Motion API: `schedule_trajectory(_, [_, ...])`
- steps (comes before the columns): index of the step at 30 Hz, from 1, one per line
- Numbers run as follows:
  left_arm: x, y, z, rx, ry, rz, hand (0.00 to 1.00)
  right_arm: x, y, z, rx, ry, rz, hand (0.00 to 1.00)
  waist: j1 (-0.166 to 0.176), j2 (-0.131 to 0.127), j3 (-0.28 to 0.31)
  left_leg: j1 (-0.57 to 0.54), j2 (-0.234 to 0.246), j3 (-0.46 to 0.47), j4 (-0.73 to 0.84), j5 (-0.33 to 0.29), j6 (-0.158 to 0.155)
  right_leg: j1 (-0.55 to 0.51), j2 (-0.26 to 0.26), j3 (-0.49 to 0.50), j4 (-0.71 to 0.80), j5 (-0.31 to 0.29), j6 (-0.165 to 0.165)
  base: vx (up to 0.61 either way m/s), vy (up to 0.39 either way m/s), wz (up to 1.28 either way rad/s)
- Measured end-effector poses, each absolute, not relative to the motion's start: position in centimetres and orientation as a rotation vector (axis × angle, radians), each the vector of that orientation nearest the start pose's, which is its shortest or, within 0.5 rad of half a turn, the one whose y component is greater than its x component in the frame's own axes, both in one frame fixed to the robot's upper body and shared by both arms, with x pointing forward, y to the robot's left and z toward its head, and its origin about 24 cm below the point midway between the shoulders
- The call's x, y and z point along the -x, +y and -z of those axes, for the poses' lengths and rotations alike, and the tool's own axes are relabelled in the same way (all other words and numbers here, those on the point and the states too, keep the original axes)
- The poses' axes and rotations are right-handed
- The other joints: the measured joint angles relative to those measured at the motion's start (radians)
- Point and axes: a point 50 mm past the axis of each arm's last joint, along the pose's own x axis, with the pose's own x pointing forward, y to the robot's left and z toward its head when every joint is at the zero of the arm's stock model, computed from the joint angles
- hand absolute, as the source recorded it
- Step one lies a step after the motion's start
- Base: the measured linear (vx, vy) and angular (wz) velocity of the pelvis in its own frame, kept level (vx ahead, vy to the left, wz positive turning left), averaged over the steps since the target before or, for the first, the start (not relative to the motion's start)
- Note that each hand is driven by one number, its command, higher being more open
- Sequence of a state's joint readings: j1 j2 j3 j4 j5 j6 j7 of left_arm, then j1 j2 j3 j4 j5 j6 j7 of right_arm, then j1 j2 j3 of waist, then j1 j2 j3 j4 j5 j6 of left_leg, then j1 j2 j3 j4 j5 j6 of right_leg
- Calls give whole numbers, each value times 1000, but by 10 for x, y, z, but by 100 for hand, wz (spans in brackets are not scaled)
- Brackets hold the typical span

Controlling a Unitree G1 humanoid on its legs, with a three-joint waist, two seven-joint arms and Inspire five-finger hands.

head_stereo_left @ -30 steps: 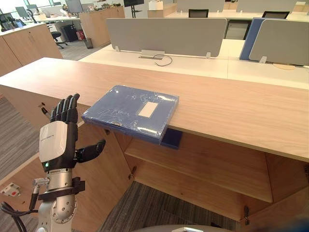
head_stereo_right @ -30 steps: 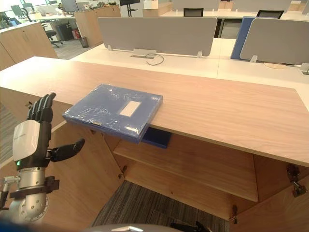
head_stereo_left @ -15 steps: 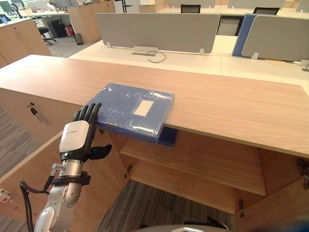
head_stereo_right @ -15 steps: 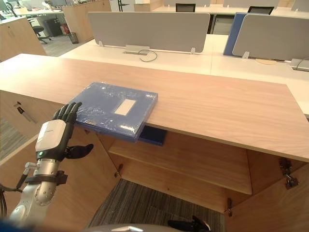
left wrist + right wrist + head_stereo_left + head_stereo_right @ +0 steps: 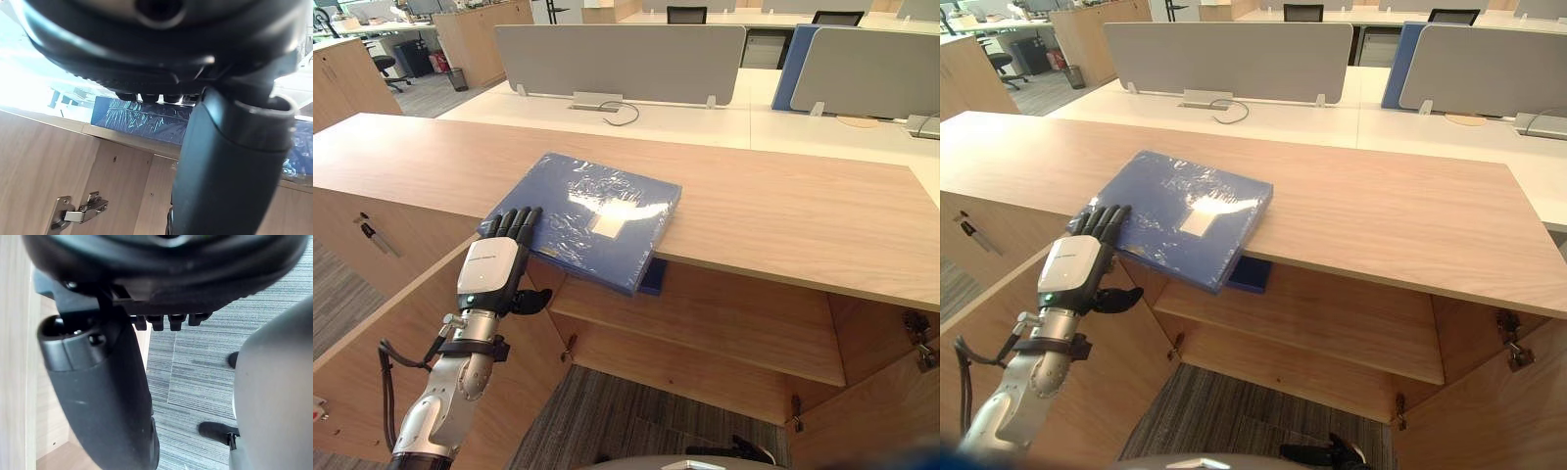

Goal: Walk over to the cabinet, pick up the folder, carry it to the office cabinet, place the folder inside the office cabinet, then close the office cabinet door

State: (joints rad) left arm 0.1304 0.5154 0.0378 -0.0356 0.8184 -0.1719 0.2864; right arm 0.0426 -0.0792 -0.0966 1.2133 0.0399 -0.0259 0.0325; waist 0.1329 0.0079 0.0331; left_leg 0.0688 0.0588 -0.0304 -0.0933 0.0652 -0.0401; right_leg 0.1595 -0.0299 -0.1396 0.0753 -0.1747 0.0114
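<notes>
The blue folder (image 5: pixel 592 211) lies on the wooden counter (image 5: pixel 783 211), its near edge jutting over the open cabinet (image 5: pixel 724 323). The left hand (image 5: pixel 491 274) rests on its near-left corner, fingers straight and not clasping. The right hand (image 5: pixel 102 396) is relaxed and empty, over carpet (image 5: pixel 205 362).

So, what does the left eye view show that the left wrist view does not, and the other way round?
Left eye view: the blue folder from above, with its white label, overhanging the wooden cabinet top. The left hand has straight fingers lying on the folder's near corner, and grey desk screens stand behind.
Left wrist view: a metal hinge on the cabinet's inner wall, seen from below the top.
Both: the folder in its shiny wrap, the left hand and the cabinet's wood.
</notes>
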Motion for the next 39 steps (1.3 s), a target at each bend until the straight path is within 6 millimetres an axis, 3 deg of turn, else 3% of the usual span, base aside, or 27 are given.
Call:
schedule_trajectory(15, [-252,229,-110,-1381,-506,-186,0,-82,-189,170,-46,1207,142,100,-34,3,-3,12,6,45,0,-1,-2,3,4,40,-25,20,1,-16,9,-8])
schedule_trajectory(19, [-253,226,-111,-1380,-519,-181,0,-83,-189,170,-45,1202,142,100,-51,5,-5,17,6,49,0,-2,-2,8,5,43,-26,20,0,-1,-1,-2])
schedule_trajectory(29, [-254,221,-111,-1354,-526,-186,0,-83,-189,170,-45,1204,143,100,-51,4,-4,16,7,48,0,-4,-5,7,6,43,-26,22,0,0,0,0])
schedule_trajectory(32, [-241,209,-112,-1193,-521,-241,0,-83,-190,170,-40,1205,149,100,-51,4,-5,8,7,50,0,-6,-4,-3,5,46,-26,22,0,0,2,-1])
schedule_trajectory(34, [-222,196,-115,-954,-511,-305,0,-78,-190,171,-46,1218,163,100,-48,-2,-11,-9,9,55,5,-6,-4,-23,6,57,-24,25,0,23,6,-9])
schedule_trajectory(39, [-194,189,-116,-579,-446,-397,0,-75,-190,172,-86,1222,209,100,-42,-2,-11,-14,14,75,6,-6,-4,-41,9,80,-13,27,0,22,-10,-14])
